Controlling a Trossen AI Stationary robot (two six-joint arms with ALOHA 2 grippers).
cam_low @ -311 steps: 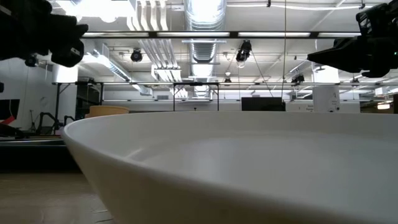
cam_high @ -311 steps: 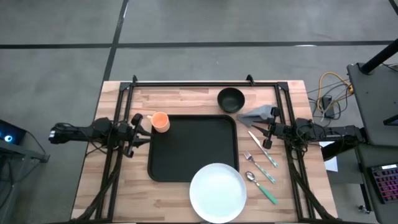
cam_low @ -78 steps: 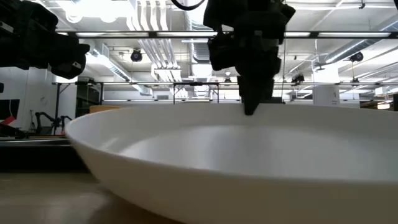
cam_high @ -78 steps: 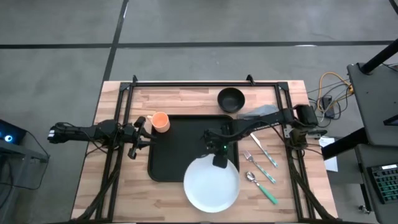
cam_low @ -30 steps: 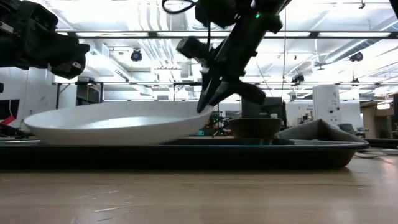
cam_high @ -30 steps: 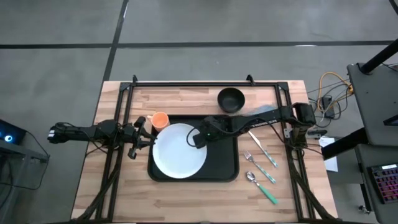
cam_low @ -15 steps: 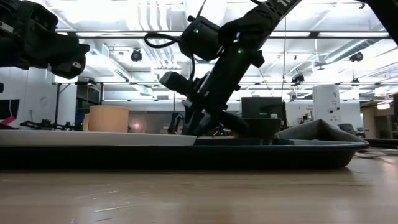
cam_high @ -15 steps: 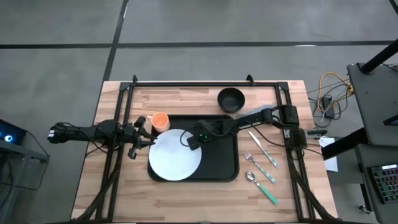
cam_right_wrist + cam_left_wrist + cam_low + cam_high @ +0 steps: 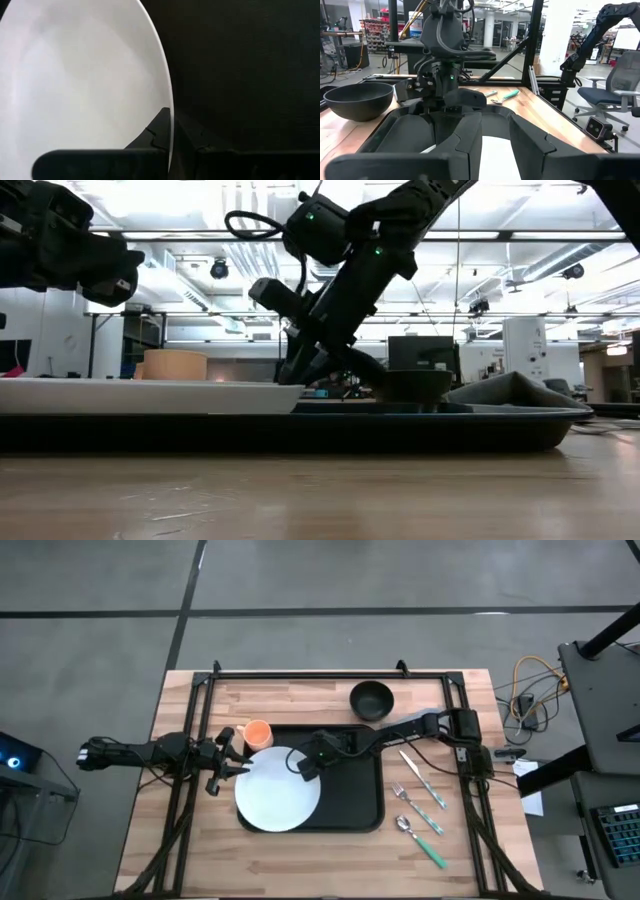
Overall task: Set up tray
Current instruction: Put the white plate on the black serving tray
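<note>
One white plate (image 9: pixel 277 801) lies flat on tray (image 9: pixel 355 800), its rim pinched by closed right gripper (image 9: pixel 303 766). Orange cup (image 9: pixel 258 733) and bowl (image 9: pixel 371 699) stand beyond tray; left gripper (image 9: pixel 236 752) parted, empty, beside cup.

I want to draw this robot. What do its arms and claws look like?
Both arms are thin and dark, built from jointed links with black cables looped along them. The right claw has two pointed black fingers and a small green light above it. The left claw looks black and chunky.
</note>
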